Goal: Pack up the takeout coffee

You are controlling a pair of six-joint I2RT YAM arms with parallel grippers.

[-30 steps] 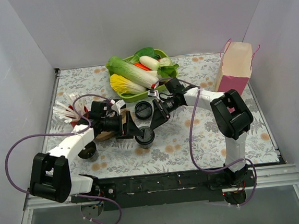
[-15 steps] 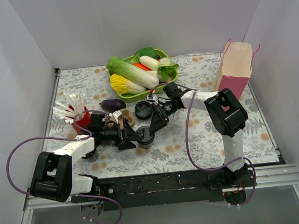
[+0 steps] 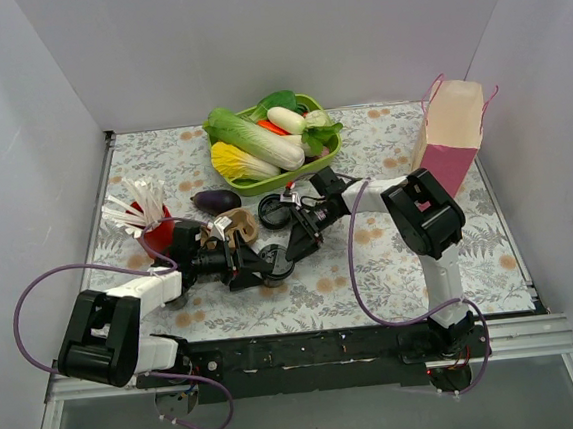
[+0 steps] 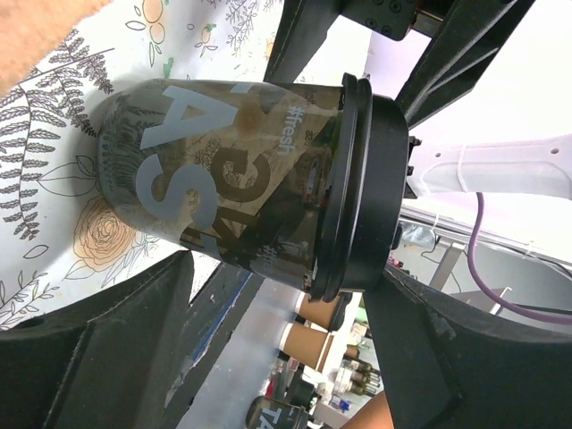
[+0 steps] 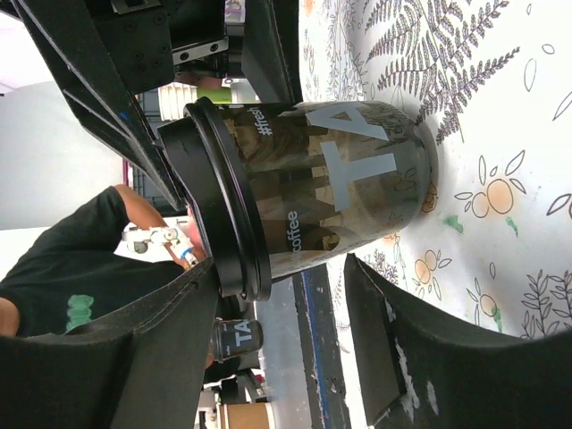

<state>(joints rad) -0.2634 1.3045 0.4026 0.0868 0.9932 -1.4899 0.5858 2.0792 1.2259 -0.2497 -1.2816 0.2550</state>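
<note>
The takeout coffee (image 3: 278, 265), a dark cup with grey letters and a black lid, stands upright on the flowered tablecloth at front centre. My left gripper (image 3: 260, 262) reaches it from the left and is open, its fingers on either side of the cup. My right gripper (image 3: 294, 244) reaches it from the back right, also open around the cup. In the left wrist view the cup (image 4: 241, 179) fills the gap ahead of the gripper (image 4: 277, 277). In the right wrist view the cup (image 5: 322, 179) sits between the spread jaws of the gripper (image 5: 281, 268).
A second black-lidded cup (image 3: 274, 213) stands just behind, and another (image 3: 170, 293) sits under my left arm. The brown cardboard carrier (image 3: 233, 225), a red cup of straws (image 3: 155, 226), an eggplant (image 3: 215, 201), a green vegetable basket (image 3: 309, 104) and a pink bag (image 3: 448, 138) lie around.
Both grippers have come down and closed in on the cup from either side. Both moved slightly toward the front of the table. The cup has stayed in place.
</note>
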